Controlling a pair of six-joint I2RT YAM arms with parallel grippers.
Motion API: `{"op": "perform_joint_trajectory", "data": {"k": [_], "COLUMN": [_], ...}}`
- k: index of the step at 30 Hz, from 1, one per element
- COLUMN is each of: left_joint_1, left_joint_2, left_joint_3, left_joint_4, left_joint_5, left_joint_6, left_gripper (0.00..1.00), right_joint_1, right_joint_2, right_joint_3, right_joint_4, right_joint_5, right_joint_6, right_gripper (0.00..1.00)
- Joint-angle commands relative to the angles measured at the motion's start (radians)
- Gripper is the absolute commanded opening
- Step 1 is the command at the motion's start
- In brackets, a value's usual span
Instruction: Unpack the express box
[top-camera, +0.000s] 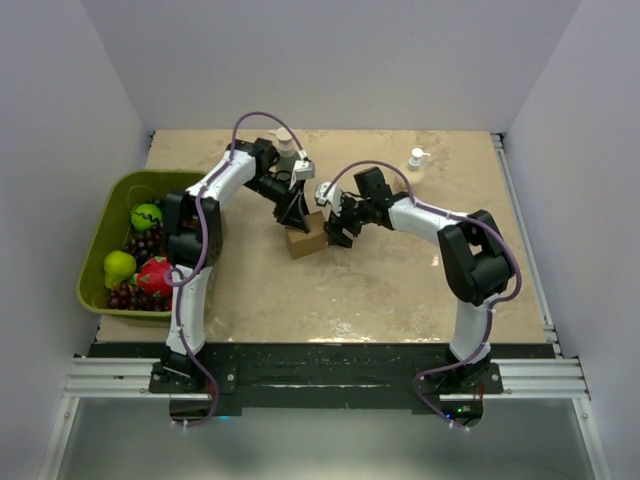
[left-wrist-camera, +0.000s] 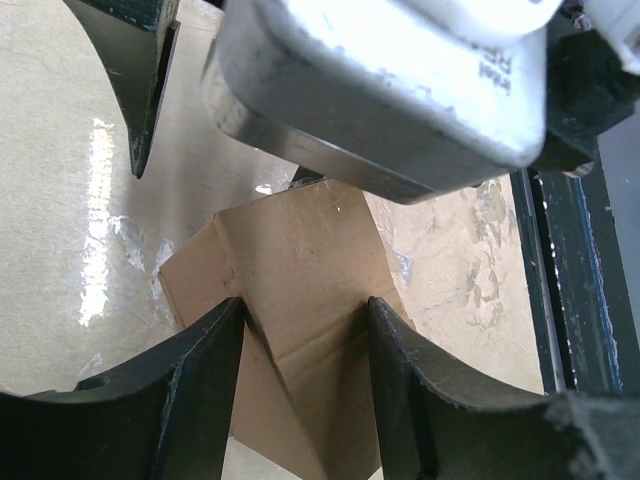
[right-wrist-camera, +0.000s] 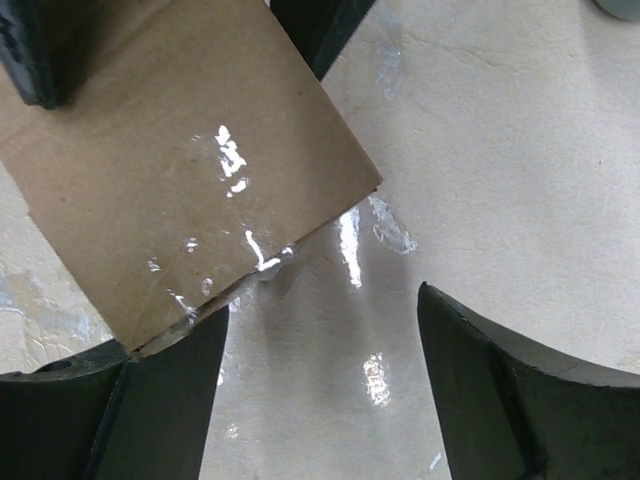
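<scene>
The express box (top-camera: 305, 241) sits on the tan bench (top-camera: 400, 290), close to the middle, between the 2 arms. It is a small brown cardboard box, turned a bit so that 1 corner points to the near edge.

The left fingers (top-camera: 292, 210) point down onto the top of the box from behind. In the left wrist view these fingers (left-wrist-camera: 190, 400) stand apart and brown cardboard (left-wrist-camera: 300, 270) fills the gap between them. I cannot tell if they squeeze the box or only rest on it.

The right fingers (top-camera: 336, 232) are just beside the right side of the box. In the right wrist view these fingers (right-wrist-camera: 170, 400) are spread wide and hold nothing. Only bare shiny bench (right-wrist-camera: 330, 380) lies between them. The edge of the box (right-wrist-camera: 180, 170) touches 1 of them, or nearly so.

A green bin (top-camera: 98, 240) stands at the left edge of the bench. In it are a round green fruit (top-camera: 146, 215), a pear (top-camera: 118, 266), a red dragon fruit and dark grapes (top-camera: 145, 243). A pump bottle (top-camera: 415, 165) stands far back on the right. Another bottle (top-camera: 285, 143) stands behind the left arm.
</scene>
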Motion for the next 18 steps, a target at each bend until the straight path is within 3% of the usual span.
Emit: {"op": "perform_joint_trajectory", "data": {"k": [1, 18], "left_joint_1": [-0.035, -0.033], "left_joint_2": [0.077, 0.088], "left_joint_3": [-0.046, -0.057], "left_joint_4": [-0.056, -0.056], "left_joint_5": [-0.135, -0.084], "left_joint_6": [0.132, 0.107], "left_gripper": [0.31, 0.29], "right_joint_1": [-0.106, -0.132], "right_joint_2": [0.026, 0.065], "right_joint_3": [0.074, 0.120], "right_joint_4": [0.195, 0.263], "right_joint_5": [0.260, 0.207], "right_joint_6": [-0.037, 0.064], "right_gripper": [0.75, 0.74]}}
